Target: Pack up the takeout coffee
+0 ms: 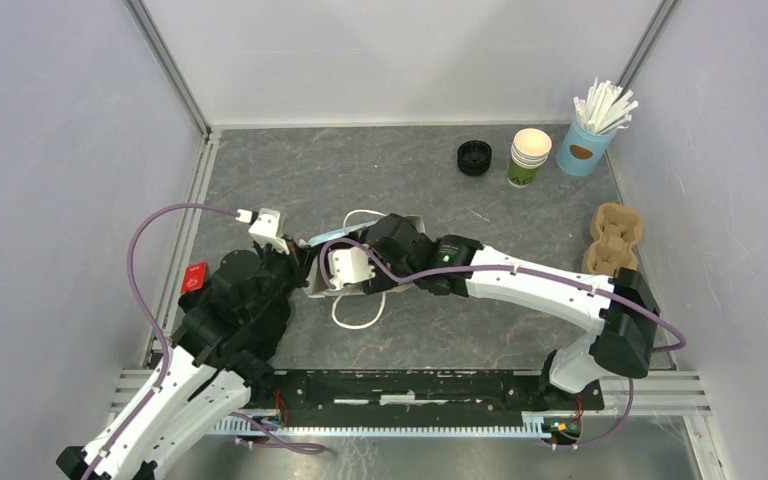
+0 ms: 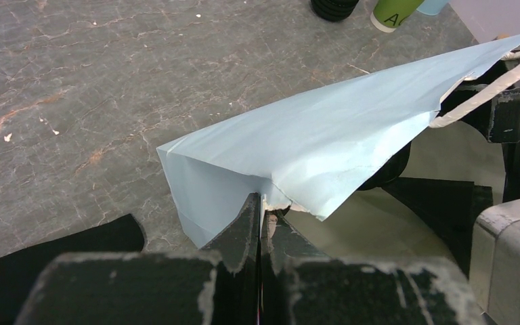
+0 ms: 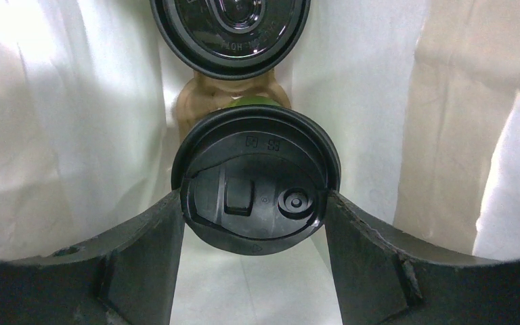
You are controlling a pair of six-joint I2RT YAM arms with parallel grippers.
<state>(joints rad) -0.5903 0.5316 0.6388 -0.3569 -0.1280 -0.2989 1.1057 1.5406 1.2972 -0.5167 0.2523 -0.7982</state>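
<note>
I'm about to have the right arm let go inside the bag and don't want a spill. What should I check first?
1. Left gripper holding the bag open: ok, jaws shut on the paper edge.
2. Right gripper on the near cup: ok, jaws flank its lid.
3. Near cup's lid on: ok.
4. Near cup seated in the carrier: cannot tell, base hidden.
5. Far cup seated: cannot tell, only its lid shows.
</note>
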